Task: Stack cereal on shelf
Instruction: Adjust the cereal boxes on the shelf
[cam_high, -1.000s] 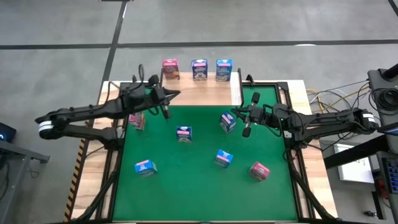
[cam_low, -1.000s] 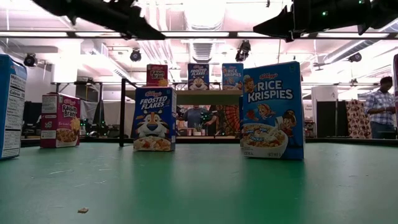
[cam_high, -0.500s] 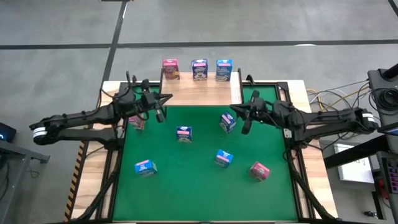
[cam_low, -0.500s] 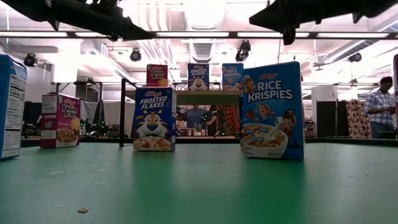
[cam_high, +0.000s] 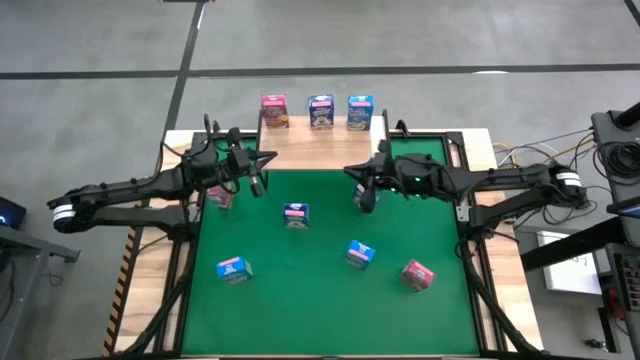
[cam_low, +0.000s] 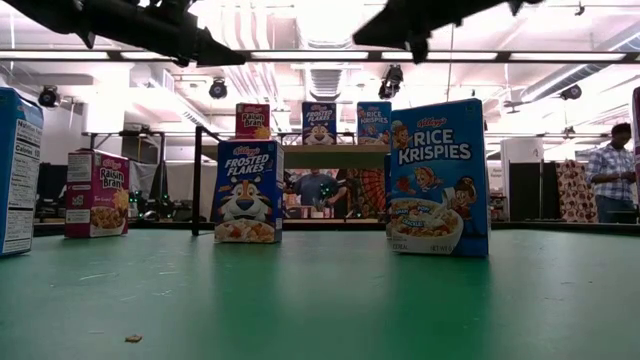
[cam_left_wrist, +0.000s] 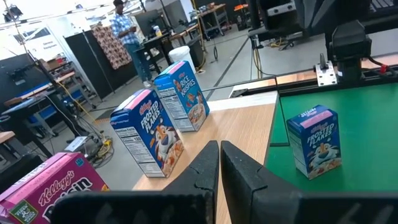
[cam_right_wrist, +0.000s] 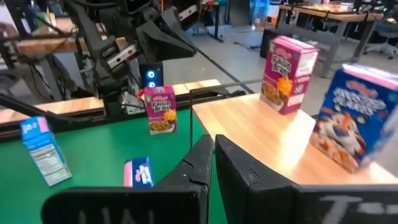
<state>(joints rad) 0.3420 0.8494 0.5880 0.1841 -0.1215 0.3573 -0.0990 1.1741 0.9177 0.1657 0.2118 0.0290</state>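
Shelf (cam_high: 320, 145): light-wood plank at the far edge of the green mat (cam_high: 320, 300). Three boxes stand in a row along its far edge: a pink Raisin Bran (cam_high: 274, 110), a blue Frosted Flakes (cam_high: 321, 111) and a blue Rice Krispies (cam_high: 360, 112). They stand upright, slightly apart from one another.

Mat: six more boxes. A pink box (cam_high: 220, 196) stands near the mat's left edge, just beside the left arm. A blue Frosted Flakes box (cam_high: 295, 215) stands near the centre. A blue box (cam_high: 366, 197) lies partly under the right gripper in the high view. A blue box (cam_high: 360, 255) sits nearer the front, a pink box (cam_high: 417, 274) towards the front right and a blue box (cam_high: 233, 268) at the front left. From above it is hard to say whether the front three stand or lie tilted.

Left gripper (cam_high: 262, 170): raised above the mat's far left corner, near the shelf's left end. Fingers (cam_left_wrist: 208, 165) pressed together, nothing between them.

Right gripper (cam_high: 362, 185): raised above the mat just in front of the shelf's right end, over the partly covered blue box. Fingers (cam_right_wrist: 202, 158) clenched, holding nothing.

In the low view both arms show only at the top, clear of the boxes. A person (cam_low: 611, 172) stands in the room beyond the table.
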